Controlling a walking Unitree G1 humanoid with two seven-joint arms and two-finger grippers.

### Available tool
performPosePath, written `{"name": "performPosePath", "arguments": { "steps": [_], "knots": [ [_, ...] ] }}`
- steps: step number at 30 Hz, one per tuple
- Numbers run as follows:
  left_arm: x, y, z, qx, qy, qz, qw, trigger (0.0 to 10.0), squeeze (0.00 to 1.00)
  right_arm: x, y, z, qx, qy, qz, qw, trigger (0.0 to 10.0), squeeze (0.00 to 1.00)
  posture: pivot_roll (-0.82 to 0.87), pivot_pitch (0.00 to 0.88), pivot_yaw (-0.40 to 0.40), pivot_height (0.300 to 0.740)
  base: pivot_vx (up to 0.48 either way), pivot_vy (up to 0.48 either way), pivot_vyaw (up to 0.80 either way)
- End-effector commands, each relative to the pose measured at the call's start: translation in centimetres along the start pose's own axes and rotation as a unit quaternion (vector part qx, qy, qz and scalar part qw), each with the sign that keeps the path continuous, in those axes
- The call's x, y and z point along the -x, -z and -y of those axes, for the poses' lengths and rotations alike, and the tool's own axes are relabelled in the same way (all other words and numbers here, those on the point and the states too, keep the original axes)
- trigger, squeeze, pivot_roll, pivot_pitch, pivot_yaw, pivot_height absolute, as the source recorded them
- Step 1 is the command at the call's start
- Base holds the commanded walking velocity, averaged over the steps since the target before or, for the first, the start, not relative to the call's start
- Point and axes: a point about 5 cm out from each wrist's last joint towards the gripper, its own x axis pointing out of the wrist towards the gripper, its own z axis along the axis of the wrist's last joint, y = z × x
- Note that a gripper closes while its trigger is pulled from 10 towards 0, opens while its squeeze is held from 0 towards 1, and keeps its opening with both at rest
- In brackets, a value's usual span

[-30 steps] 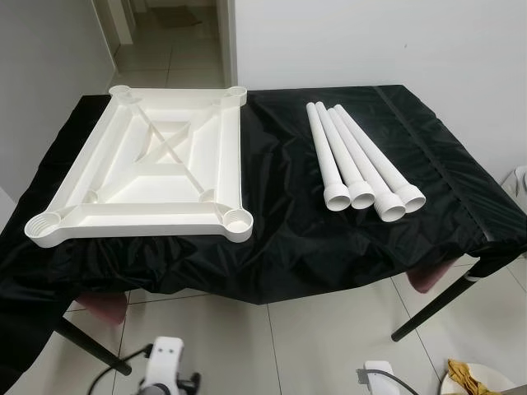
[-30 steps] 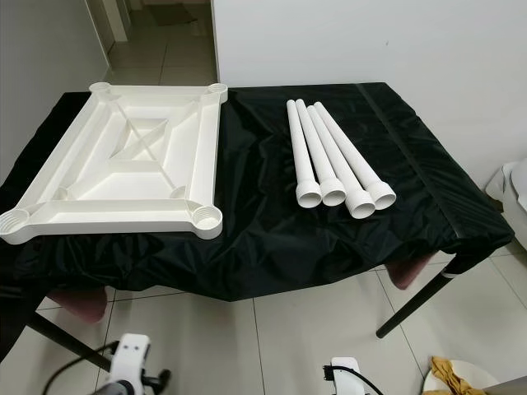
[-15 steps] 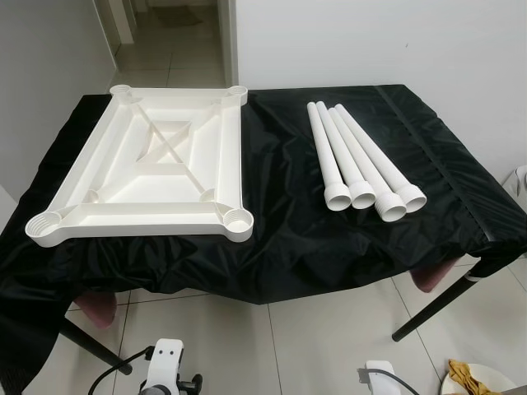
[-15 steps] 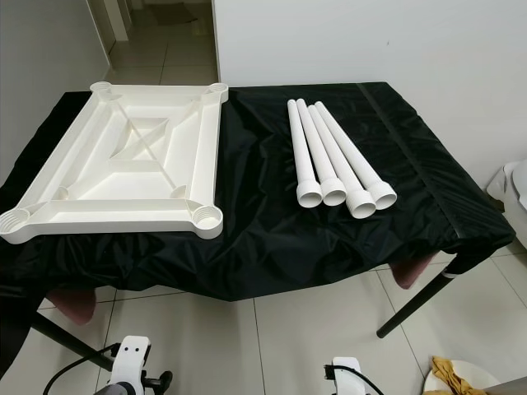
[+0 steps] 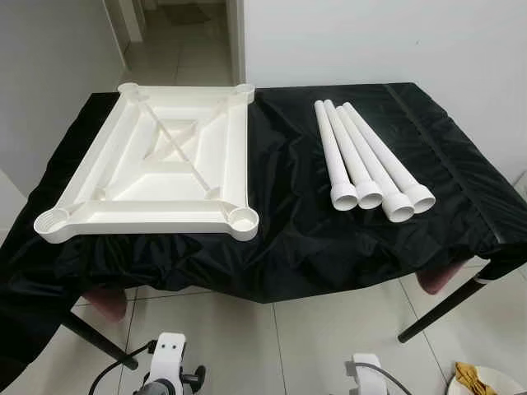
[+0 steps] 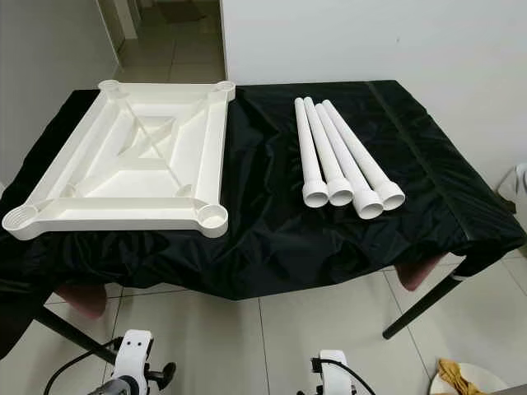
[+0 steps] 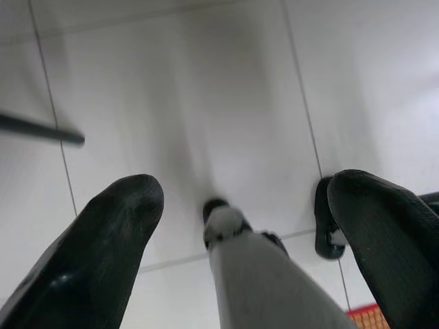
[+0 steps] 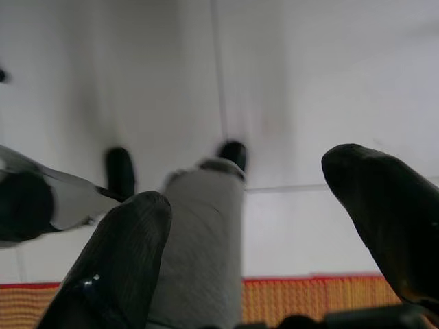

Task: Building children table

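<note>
Tiled floor lies under a table draped in black cloth. On the cloth's left half rests the white tabletop, upside down, its ribbed underside facing up and a round socket at each of its four corners; its near edge sits close to the cloth's front edge. To its right, well apart from it, four white legs lie side by side, touching one another, their wider open ends toward the robot and their narrow ends toward the wall. Both arms hang low over the floor. The left gripper points down at the tiles with its two black fingers spread wide, holding nothing. The right gripper likewise aims at the floor, fingers wide apart and empty, with an orange patterned strip near it, blurred.
</note>
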Motion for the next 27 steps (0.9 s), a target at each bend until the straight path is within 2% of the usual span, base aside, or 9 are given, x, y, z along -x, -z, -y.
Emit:
{"name": "performPosePath", "arguments": {
  "steps": [1, 5, 12, 16, 21, 23, 24, 25, 27],
  "knots": [
    [0.3, 0.0, 0.3, -0.011, 0.081, 0.009, 0.997, 10.0, 0.0, -0.2, -1.1, -0.2, -0.002, -0.02, 0.029, 0.999, 10.0, 0.0, 0.01, 0.0, 0.043, 0.74, 0.0, 0.0, 0.0],
    [0.3, -0.5, 0.2, -0.02, 0.096, 0.025, 0.995, 10.0, 0.0, -0.2, -1.9, -0.1, 0.001, -0.032, 0.051, 0.998, 10.0, 0.0, 0.01, 0.0, 0.042, 0.74, 0.0, 0.0, 0.0],
    [0.7, -3.3, 0.0, -0.066, 0.175, 0.106, 0.977, 10.0, 0.0, -0.2, -6.5, 0.2, 0.023, -0.109, 0.154, 0.982, 10.0, 0.0, 0.01, 0.01, 0.036, 0.74, 0.0, 0.0, 0.0],
    [1.5, -5.9, 0.6, -0.11, 0.269, 0.172, 0.941, 10.0, 0.0, 0.9, -10.4, 0.9, 0.066, -0.219, 0.23, 0.946, 10.0, 0.0, 0.01, 0.024, 0.03, 0.74, 0.0, 0.0, 0.0],
    [2.4, -6.8, 0.9, -0.121, 0.325, 0.179, 0.921, 10.0, 0.0, 1.6, -11.3, 1.0, 0.099, -0.27, 0.242, 0.927, 10.0, 0.0, 0.01, 0.035, 0.031, 0.74, 0.0, 0.0, 0.0],
    [4.9, -7.5, 1.0, -0.153, 0.41, 0.17, 0.883, 10.0, 0.0, 3.2, -11.8, 1.2, 0.162, -0.348, 0.232, 0.894, 10.0, 0.0, 0.01, 0.041, 0.032, 0.74, 0.0, 0.0, 0.0],
    [4.9, -7.5, 1.0, -0.153, 0.41, 0.17, 0.883, 10.0, 0.0, 3.2, -11.8, 1.2, 0.162, -0.348, 0.232, 0.894, 10.0, 0.0, 0.01, 0.041, 0.032, 0.74, 0.0, 0.0, 0.0],
    [5.9, -7.6, 1.2, -0.168, 0.439, 0.164, 0.867, 10.0, 0.0, 3.9, -11.9, 1.1, 0.182, -0.377, 0.226, 0.88, 10.0, 0.0, 0.01, 0.045, 0.035, 0.74, 0.0, 0.0, 0.0],
    [5.9, -7.6, 1.2, -0.168, 0.439, 0.164, 0.867, 10.0, 0.0, 3.9, -11.9, 1.1, 0.182, -0.377, 0.226, 0.88, 10.0, 0.0, 0.01, 0.045, 0.035, 0.74, 0.0, 0.0, 0.0]
  ]
}}
